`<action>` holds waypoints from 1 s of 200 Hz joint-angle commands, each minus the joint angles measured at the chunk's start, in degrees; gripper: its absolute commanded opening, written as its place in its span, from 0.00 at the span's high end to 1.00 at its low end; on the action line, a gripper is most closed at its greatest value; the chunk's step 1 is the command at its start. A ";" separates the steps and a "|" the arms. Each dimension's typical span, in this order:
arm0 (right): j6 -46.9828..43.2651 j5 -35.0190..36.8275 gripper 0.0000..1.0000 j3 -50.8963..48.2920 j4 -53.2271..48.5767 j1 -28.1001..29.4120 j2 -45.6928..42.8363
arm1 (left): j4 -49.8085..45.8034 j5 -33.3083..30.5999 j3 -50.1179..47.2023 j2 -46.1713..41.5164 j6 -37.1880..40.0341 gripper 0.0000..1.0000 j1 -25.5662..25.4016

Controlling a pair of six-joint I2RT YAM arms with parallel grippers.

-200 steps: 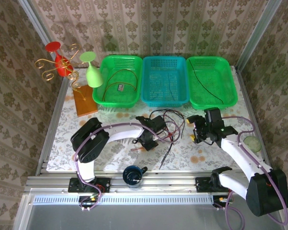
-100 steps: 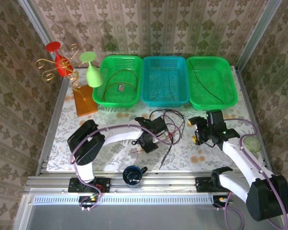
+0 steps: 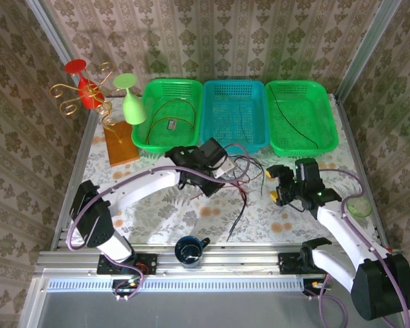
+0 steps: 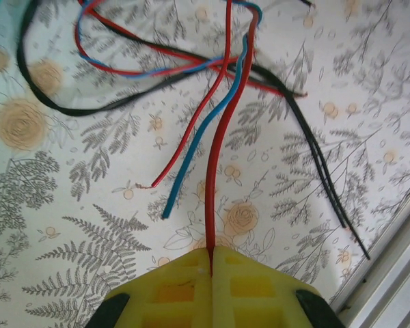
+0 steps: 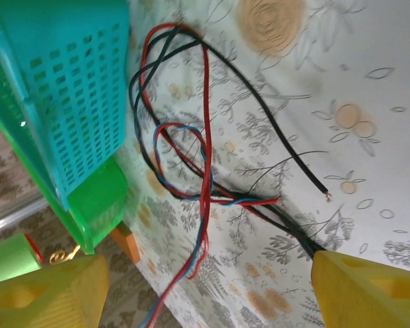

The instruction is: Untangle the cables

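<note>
Left gripper: yellow pads closed on one red cable, pinched just short of its end. From the pads the strand runs straight up into the tangle.

The cables lie as a loose knot on the tabletop toward the far edge, about mid-width, just in front of the blue basket and between the two grippers. Black tails trail toward the near edge.

Right gripper: jaws spread wide, holding nothing, hovering just right of the knot and facing it.

In the left wrist view, a blue cable and a thinner red one run alongside the held strand. Black cables cross it near the top of that view. At the crossing, I can't tell whether red and blue are truly twisted or just laid over each other.

Step in hand, as I judge it: draw the held red cable free of the bunch.

- Pull slowly along the strand's own line, away from the knot, low over the tabletop.
- If the whole bunch drags along, stop. Bring the right gripper down on the black and blue strands near the crossing to anchor them.
- Avoid lifting high, since that would tighten any loop.
- Watch the basket wall behind the knot for snags.
</note>
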 commanded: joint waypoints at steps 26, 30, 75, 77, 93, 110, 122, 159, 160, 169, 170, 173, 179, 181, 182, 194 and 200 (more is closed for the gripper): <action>-8.44 -6.55 0.27 5.78 3.00 0.71 0.72 | 3.87 7.60 2.13 -4.05 -4.10 1.00 3.99; -8.39 -6.97 0.28 6.01 3.40 0.84 0.84 | 4.12 7.80 2.29 -4.23 -4.00 1.00 4.01; -21.82 -11.28 0.34 15.77 -1.70 2.36 2.31 | 7.55 9.07 2.91 -6.20 -3.17 1.00 4.31; -22.70 -11.24 0.34 16.09 -1.97 2.36 2.26 | 7.77 9.44 2.96 -6.21 -3.32 1.00 4.35; -35.32 -8.47 0.34 20.24 -6.94 2.45 1.13 | 10.05 10.47 3.49 -6.86 -4.29 1.00 4.29; -46.25 -7.50 0.33 24.57 -10.30 2.53 1.04 | 10.64 10.18 4.17 -6.82 -4.04 1.00 4.46; -52.82 -7.01 0.33 27.72 -13.42 2.50 2.06 | 10.11 9.99 4.62 -6.49 -3.63 1.00 4.75; -65.84 -6.48 0.37 31.31 -14.95 3.53 4.86 | 9.88 10.15 5.17 -6.15 -3.00 1.00 4.98; -66.03 -6.46 0.37 31.33 -14.83 3.56 4.85 | 9.89 10.15 5.13 -6.13 -2.98 1.00 5.02; -67.42 -6.49 0.37 31.56 -14.05 3.82 5.45 | 9.98 10.22 5.08 -6.13 -2.99 1.00 4.98; -67.52 -6.47 0.37 31.58 -13.99 3.88 5.55 | 9.98 10.23 5.08 -6.13 -3.06 1.00 4.97; -67.90 -6.46 0.37 31.79 -13.94 4.06 5.86 | 10.02 10.26 5.08 -6.12 -3.04 1.00 5.02; -68.22 -6.24 0.37 32.40 -14.16 4.34 6.61 | 10.07 10.26 5.07 -6.12 -2.97 1.00 5.08; -68.39 -6.20 0.37 32.64 -14.27 4.44 6.96 | 10.07 10.31 5.08 -6.19 -3.10 1.00 5.06; -68.40 -6.19 0.37 32.74 -14.37 4.50 7.13 | 10.11 10.31 5.08 -6.15 -3.08 1.00 5.06; -68.93 -6.40 0.37 34.18 -14.97 5.40 9.09 | 10.15 10.41 5.00 -6.17 -3.05 1.00 5.06; -69.16 -6.56 0.37 34.70 -14.98 6.04 9.97 | 10.24 10.41 4.99 -6.14 -3.06 1.00 5.11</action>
